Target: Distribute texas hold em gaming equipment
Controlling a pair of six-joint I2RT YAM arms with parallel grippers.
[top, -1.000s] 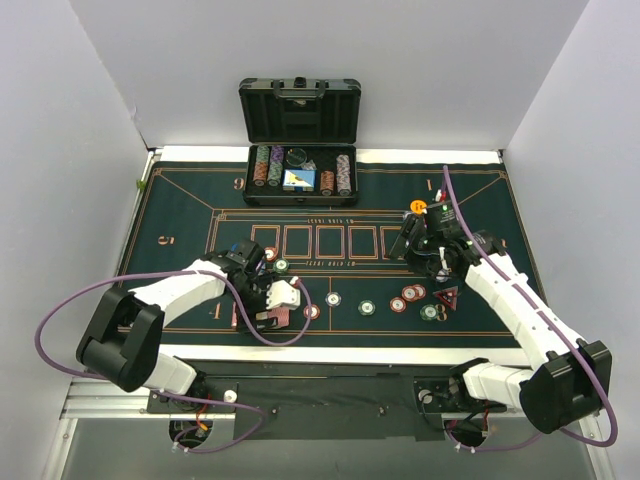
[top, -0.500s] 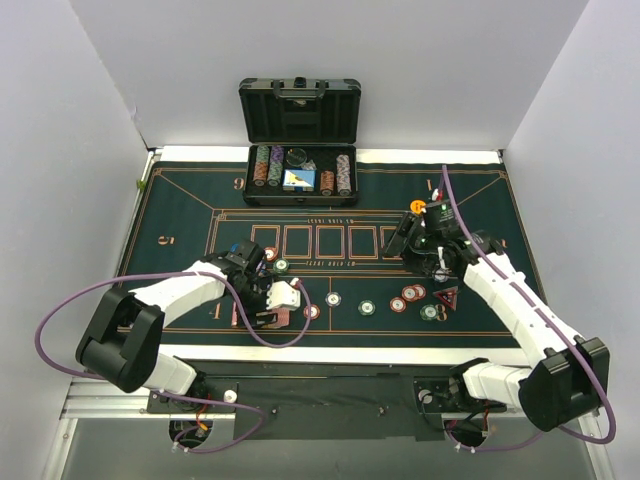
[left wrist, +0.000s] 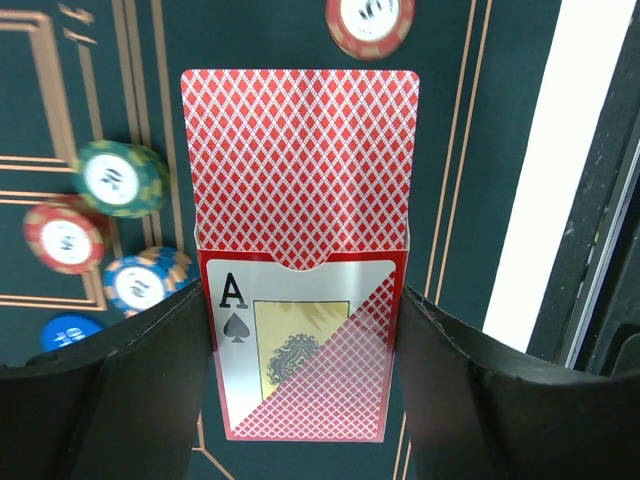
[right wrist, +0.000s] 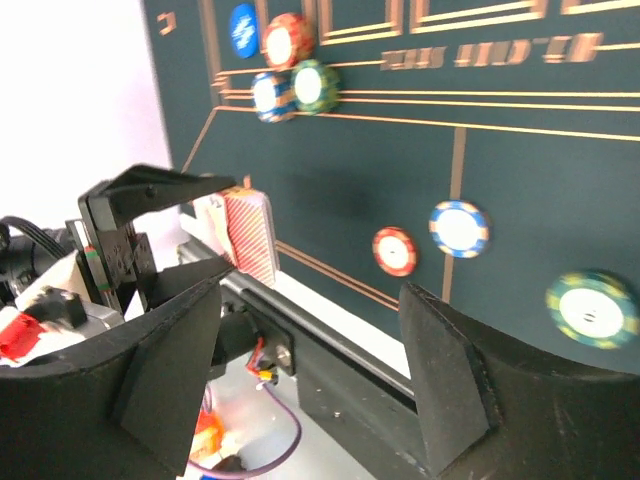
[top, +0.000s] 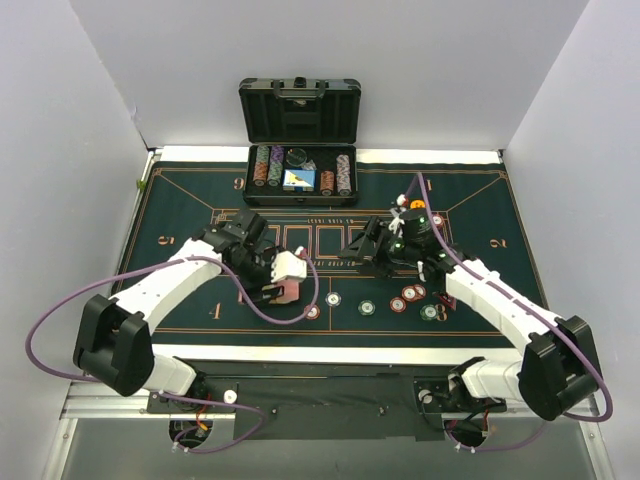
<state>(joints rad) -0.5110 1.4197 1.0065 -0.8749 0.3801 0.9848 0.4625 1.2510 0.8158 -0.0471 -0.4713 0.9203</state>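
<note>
My left gripper (top: 278, 285) (left wrist: 300, 340) is shut on a red-backed card box (left wrist: 298, 250) with an ace of spades on its face and its flap open, held above the green felt. The box also shows in the top view (top: 287, 291) and in the right wrist view (right wrist: 248, 238). My right gripper (top: 358, 248) (right wrist: 310, 330) is open and empty, pointing left toward the box with a gap between them. Striped chips lie on the felt: red (top: 312, 311), blue (top: 332, 298), green (top: 367, 307), two red (top: 404, 298) and green (top: 429, 312).
The open black case (top: 300, 112) with racked chip rows (top: 268, 166) stands at the far edge. Under the left gripper lie a green chip (left wrist: 120, 178), a red chip (left wrist: 63, 238), a blue chip (left wrist: 145, 283) and a blue disc (left wrist: 68, 330). The white table edge (left wrist: 530, 200) is near.
My left gripper has moved away from the near edge toward the middle, carrying the card box. My right arm has swung left, its open gripper now facing the box.
</note>
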